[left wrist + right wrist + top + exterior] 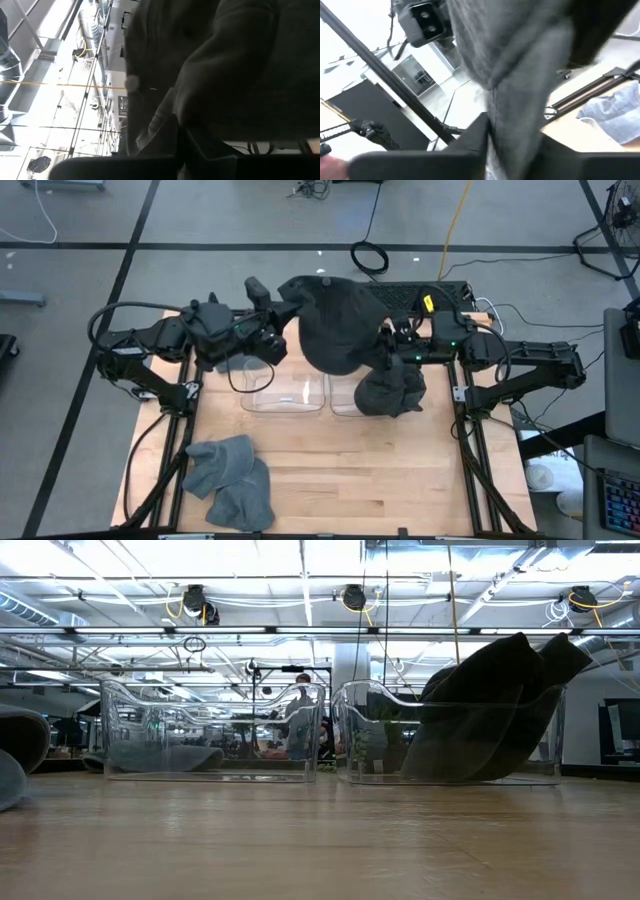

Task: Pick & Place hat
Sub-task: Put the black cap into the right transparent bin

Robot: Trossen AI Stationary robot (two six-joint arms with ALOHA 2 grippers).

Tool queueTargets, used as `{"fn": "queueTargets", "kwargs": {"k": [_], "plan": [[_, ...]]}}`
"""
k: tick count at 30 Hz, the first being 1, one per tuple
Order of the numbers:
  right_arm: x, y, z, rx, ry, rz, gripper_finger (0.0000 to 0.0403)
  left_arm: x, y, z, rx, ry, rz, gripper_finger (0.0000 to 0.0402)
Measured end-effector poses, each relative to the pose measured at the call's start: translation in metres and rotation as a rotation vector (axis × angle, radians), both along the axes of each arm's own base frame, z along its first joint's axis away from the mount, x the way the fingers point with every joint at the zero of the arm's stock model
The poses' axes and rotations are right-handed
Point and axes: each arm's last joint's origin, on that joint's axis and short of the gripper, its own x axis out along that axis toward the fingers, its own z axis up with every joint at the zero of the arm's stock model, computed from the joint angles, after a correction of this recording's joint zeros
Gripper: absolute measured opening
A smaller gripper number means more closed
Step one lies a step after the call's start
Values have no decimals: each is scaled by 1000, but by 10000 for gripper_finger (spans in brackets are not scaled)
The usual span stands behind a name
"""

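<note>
Fingers of both the left gripper point(272, 308) and right gripper point(388, 348) pinch the dark hat point(335, 325), held aloft. This looks like the carrying step. Next, lower it into a clear bin point(285, 392).

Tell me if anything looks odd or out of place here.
The dark fabric hat is not flat in a bin: both grippers pinch it above the clear plastic bins. Another dark hat slumps in the right bin; a grey hat lies on the wooden table.

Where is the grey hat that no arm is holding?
In the high view, the loose grey hat lies on the wooden table near its front-left corner, well apart from the two clear bins.
</note>
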Motion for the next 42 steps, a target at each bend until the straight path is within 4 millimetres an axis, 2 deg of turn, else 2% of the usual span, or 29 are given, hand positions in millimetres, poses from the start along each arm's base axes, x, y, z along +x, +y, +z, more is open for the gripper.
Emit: {"fn": "queueTargets", "kwargs": {"k": [1,3,9,16,24,31,35,42], "plan": [[0,0,0,-12,-3,2,28,0,0,0,0,1,1,4],[0,0,1,-40,-7,6,10,0,0,0,0,3,2,4],[0,0,1,-63,-13,5,3,0,0,0,-7,-4,5,6],[-2,2,12,-145,-123,44,2,0,0,0,-92,-71,6,53],[-14,2,20,-216,-172,31,1,0,0,0,-221,-159,22,85],[-30,7,30,-315,-229,56,1,-6,2,0,-444,-306,56,132],[-33,9,31,-381,-246,95,0,-13,3,1,-655,-396,25,170],[-32,10,29,-473,-243,148,0,-22,2,-1,-1031,-419,-108,231]]}}
